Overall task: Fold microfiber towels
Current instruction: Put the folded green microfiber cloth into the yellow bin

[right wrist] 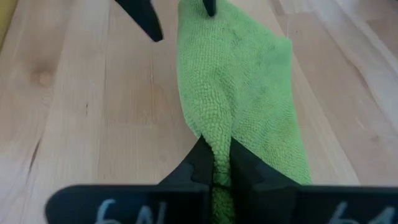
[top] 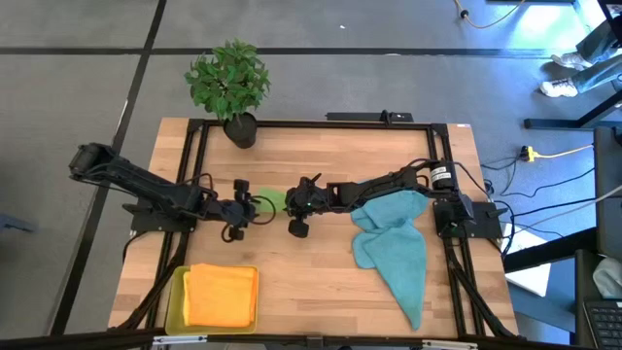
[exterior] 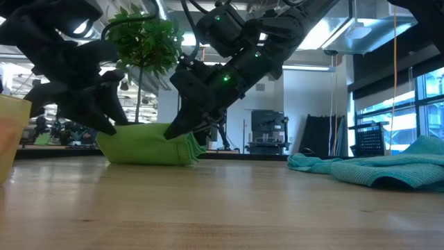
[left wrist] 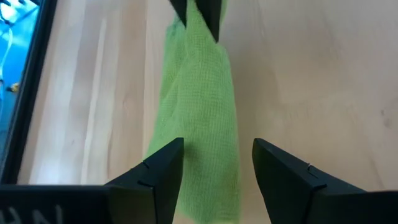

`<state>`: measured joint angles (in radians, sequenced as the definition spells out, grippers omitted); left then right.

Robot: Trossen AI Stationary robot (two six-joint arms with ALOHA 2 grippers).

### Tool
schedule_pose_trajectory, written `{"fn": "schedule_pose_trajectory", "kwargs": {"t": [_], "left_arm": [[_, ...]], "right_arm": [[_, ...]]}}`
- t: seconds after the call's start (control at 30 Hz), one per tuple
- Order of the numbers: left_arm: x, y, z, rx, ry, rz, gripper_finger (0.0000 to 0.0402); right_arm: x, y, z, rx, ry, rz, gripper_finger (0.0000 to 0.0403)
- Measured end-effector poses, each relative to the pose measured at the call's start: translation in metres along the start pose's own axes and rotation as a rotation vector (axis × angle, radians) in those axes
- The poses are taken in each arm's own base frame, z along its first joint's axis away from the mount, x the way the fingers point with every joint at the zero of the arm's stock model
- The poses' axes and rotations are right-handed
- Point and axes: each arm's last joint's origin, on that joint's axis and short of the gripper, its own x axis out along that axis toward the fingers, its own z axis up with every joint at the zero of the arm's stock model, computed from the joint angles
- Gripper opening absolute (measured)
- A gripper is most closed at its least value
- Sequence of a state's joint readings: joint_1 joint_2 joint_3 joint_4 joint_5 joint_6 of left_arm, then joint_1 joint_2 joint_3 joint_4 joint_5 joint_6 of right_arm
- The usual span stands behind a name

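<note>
From above, the left pincer [top: 251,206] and the right pincer [top: 292,207] face each other at the middle of the tabletop [top: 321,272], with only a sliver of the green towel [top: 273,200] showing between them. Its shape cannot be made out here. Behind the right pincer, under that arm, a teal-blue towel [top: 394,248] lies crumpled; whether it is one cloth or two is unclear. Well off from the left pincer, at the tabletop's near edge, an orange towel [top: 222,295] sits folded in a yellow tray [top: 177,301]. A potted plant [top: 230,86] stands at the far edge.

The low view shows what the overhead one hides: the green towel [exterior: 147,146] is a thick folded bundle resting on the wood, the right pincer [exterior: 182,128] pressed at one end and the left pincer [exterior: 111,125] at the other. The teal-blue towel [exterior: 378,168] lies low, cut off by the frame.

The left wrist view shows the left pincer [left wrist: 217,165] released, its fingers [left wrist: 163,168] spread either side of the towel [left wrist: 199,118] without closing on it. The right pincer is cut off at the frame edge, all but its tips.

The right wrist view shows the right pincer [right wrist: 214,165] clenched on a fold of the green towel [right wrist: 239,87].
</note>
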<state>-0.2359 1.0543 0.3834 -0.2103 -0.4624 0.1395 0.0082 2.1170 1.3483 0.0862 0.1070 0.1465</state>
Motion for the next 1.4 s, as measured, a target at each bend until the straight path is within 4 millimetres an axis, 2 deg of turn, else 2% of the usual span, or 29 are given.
{"fn": "schedule_pose_trajectory", "kwargs": {"t": [0.23, 0.43, 0.67, 0.93, 1.03, 1.1, 1.27, 1.3, 1.4], "left_arm": [[0.006, -0.001, 0.005, 0.008, 0.027, -0.002, 0.0199], [0.015, 0.001, 0.001, 0.004, 0.085, 0.026, 0.0223], [0.024, -0.004, -0.003, 0.023, 0.146, 0.036, 0.0224], [0.025, -0.001, -0.005, 0.020, 0.168, 0.108, 0.0219], [0.025, 0.000, -0.007, 0.030, 0.192, 0.120, 0.0197], [0.025, 0.000, -0.008, 0.033, 0.196, 0.119, 0.0164], [0.024, 0.000, -0.006, 0.028, 0.201, 0.089, 0.0034], [0.023, 0.000, -0.003, 0.014, 0.203, 0.074, 0.0018], [0.016, 0.002, 0.010, -0.015, 0.226, 0.017, 0.0008]], "right_arm": [[0.000, 0.000, 0.000, 0.003, 0.001, 0.004, 0.0017], [0.000, 0.000, 0.000, 0.003, 0.001, 0.005, 0.0017], [0.000, 0.001, 0.000, 0.003, 0.003, 0.017, 0.0017], [0.000, 0.001, 0.000, 0.003, 0.005, 0.026, 0.0017], [0.000, 0.001, 0.000, 0.002, 0.005, 0.031, 0.0017], [0.000, 0.001, 0.000, 0.002, 0.005, 0.031, 0.0017], [0.000, 0.002, 0.000, 0.002, 0.007, 0.048, 0.0017], [0.000, 0.002, 0.000, 0.003, 0.008, 0.057, 0.0017], [0.000, 0.005, 0.000, 0.003, 0.006, 0.085, 0.0017]]}}
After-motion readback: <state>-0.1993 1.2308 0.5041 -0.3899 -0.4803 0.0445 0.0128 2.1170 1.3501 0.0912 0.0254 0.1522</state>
